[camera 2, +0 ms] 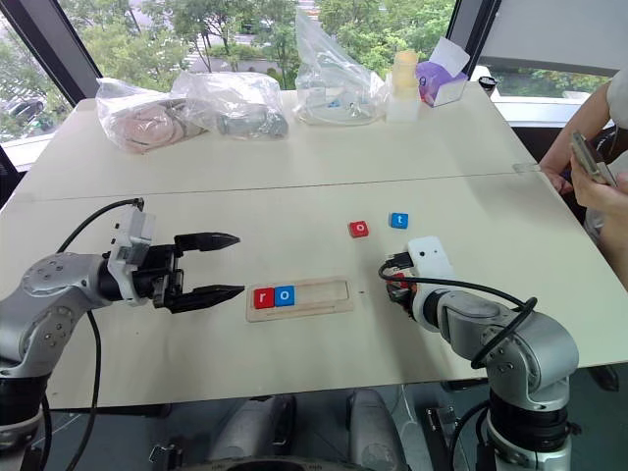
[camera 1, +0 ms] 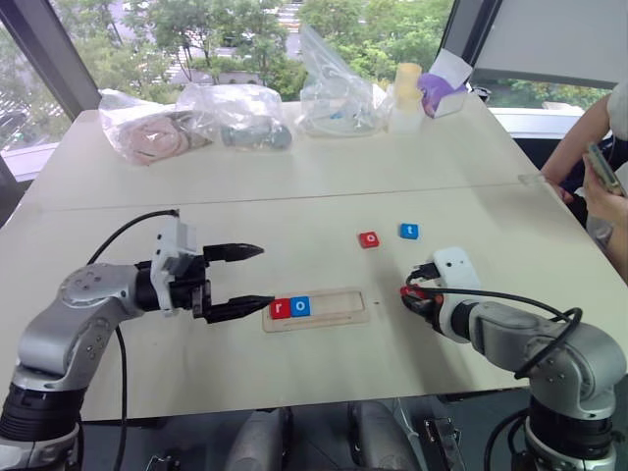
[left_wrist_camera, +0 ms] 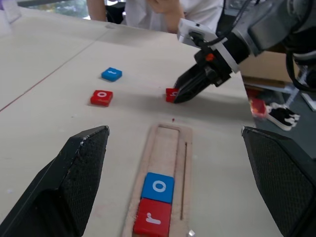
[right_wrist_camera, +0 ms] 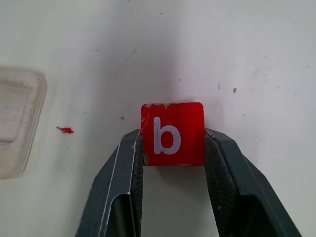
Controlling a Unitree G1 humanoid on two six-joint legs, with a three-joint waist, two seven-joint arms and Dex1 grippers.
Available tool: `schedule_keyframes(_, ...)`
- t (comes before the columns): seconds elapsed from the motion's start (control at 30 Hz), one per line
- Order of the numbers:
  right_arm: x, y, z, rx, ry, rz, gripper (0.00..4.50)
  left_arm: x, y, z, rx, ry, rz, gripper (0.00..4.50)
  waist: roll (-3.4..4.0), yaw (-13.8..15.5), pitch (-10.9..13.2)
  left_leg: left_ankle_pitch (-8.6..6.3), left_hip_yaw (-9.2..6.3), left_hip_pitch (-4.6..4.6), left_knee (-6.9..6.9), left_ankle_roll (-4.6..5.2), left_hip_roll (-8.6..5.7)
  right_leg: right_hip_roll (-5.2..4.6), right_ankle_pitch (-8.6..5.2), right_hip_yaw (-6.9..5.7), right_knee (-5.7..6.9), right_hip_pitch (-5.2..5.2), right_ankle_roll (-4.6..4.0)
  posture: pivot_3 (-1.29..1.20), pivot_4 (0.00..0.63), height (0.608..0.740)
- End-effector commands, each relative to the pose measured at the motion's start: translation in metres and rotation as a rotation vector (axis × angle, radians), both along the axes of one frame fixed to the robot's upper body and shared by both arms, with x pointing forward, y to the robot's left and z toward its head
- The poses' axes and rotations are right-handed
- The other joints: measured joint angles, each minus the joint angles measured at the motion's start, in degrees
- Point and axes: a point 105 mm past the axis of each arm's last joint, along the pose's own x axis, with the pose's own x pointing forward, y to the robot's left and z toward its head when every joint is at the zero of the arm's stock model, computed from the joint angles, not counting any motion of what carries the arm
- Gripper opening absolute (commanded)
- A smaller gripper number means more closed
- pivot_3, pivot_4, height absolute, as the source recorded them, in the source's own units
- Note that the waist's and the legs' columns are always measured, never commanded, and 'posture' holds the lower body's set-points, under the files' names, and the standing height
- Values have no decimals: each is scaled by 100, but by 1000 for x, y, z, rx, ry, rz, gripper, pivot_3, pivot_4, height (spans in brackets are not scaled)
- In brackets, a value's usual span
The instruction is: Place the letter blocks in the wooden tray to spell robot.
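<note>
The wooden tray (camera 1: pixel 334 306) lies flat near the table's front, with a red r block (camera 1: pixel 281 308) and a blue o block (camera 1: pixel 300 306) side by side at its left end. Beyond it on the table lie a red o block (camera 1: pixel 369 238) and a blue t block (camera 1: pixel 408 231). My right gripper (camera 1: pixel 410 294) is low over the table just right of the tray, its fingers pressed against both sides of a red b block (right_wrist_camera: pixel 173 134), which rests on the table. My left gripper (camera 1: pixel 265 276) stands wide open just left of the tray, holding nothing.
Clear plastic bags (camera 1: pixel 235 113) with parts, a stack of cups (camera 1: pixel 406 93) and a purple box (camera 1: pixel 439 93) line the far edge. A person (camera 1: pixel 599 167) holding a phone sits at the right side of the table.
</note>
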Motion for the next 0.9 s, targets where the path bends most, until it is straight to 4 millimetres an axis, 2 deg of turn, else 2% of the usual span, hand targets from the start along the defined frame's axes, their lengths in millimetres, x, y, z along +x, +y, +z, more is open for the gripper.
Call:
schedule_keyframes(0.03,-3,3,15,-16,-26,100,3801,-6,-1,8,12,-33,-49,4500,1,-1,1,0,0,-1,0,0,0,0,0,0,-1,0,0,0,150,740)
schedule_keyframes(0.1,-5,-2,26,-59,-15,188,4479,-2,-1,12,-8,-43,-26,4500,11,6,11,0,2,-3,2,1,-3,-4,0,0,-5,1,0,0,150,740)
schedule_keyframes(0.27,-9,-4,59,-179,-54,458,4479,1,-2,24,-97,-5,-8,4500,4,3,14,-1,-4,-2,10,3,3,1,-7,-10,-7,10,8,0,150,740)
schedule_keyframes(0.37,-6,-7,68,-225,-134,705,4479,-4,0,22,-87,-4,-19,4500,5,-1,16,-4,0,-2,4,9,2,-1,-16,-12,-8,9,20,0,150,740)
schedule_keyframes(0.43,0,-16,63,-260,-175,841,4479,-7,2,20,-73,-1,-30,4500,-1,-23,16,-6,9,-2,4,12,1,-2,-17,-11,-13,11,25,0,150,740)
schedule_keyframes(0.57,13,-33,40,-359,-185,1032,4479,-11,2,12,-45,16,-47,4500,-3,-20,20,-7,21,1,12,12,0,-4,-15,-2,-13,13,21,0,150,740)
schedule_keyframes(0.73,25,-29,21,-357,-185,1168,4479,-20,4,2,3,22,-64,4500,-1,-18,24,-7,16,3,12,11,2,-4,-14,3,-7,11,16,0,150,740)
schedule_keyframes(0.9,35,-22,15,-320,-178,1214,4479,-20,8,2,6,7,-44,4500,0,18,28,-7,11,1,15,10,-2,-10,-14,2,-7,11,16,0,150,740)
